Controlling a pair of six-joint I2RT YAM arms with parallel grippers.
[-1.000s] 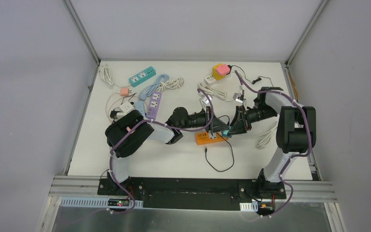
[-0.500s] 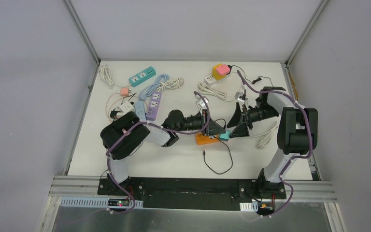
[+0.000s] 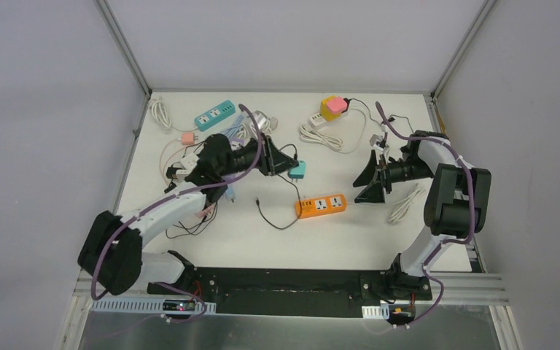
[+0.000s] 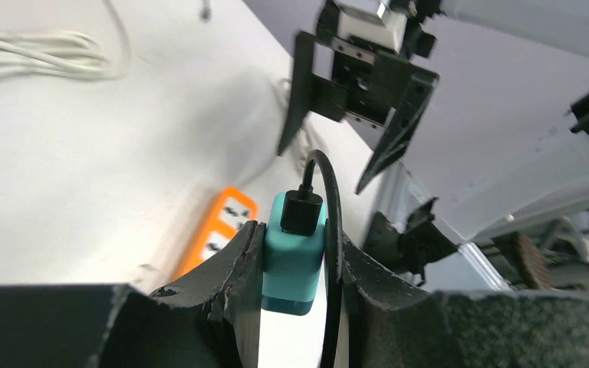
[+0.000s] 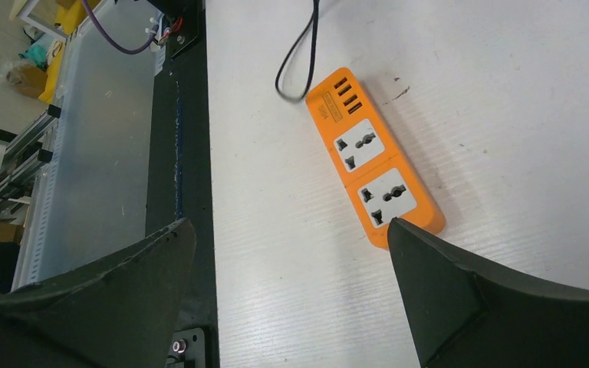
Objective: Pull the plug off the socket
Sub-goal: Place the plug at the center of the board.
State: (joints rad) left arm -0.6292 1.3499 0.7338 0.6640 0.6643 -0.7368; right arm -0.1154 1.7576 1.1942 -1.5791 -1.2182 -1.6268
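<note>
Your left gripper (image 4: 297,241) is narrowly pinching the boxy teal plastic plug (image 4: 291,264), hovering at eleven o'clock from the flat orange socket strip (image 3: 321,205); your right gripper (image 5: 290,225) is gaping wide, holding nothing.

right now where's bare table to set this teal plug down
Widest bare table: near side, between the orange power strip and the black base rail. Another patch lies between the teal plug and the open right gripper. Crowded: far-left corner around the teal power strip, and the white cord coil.
</note>
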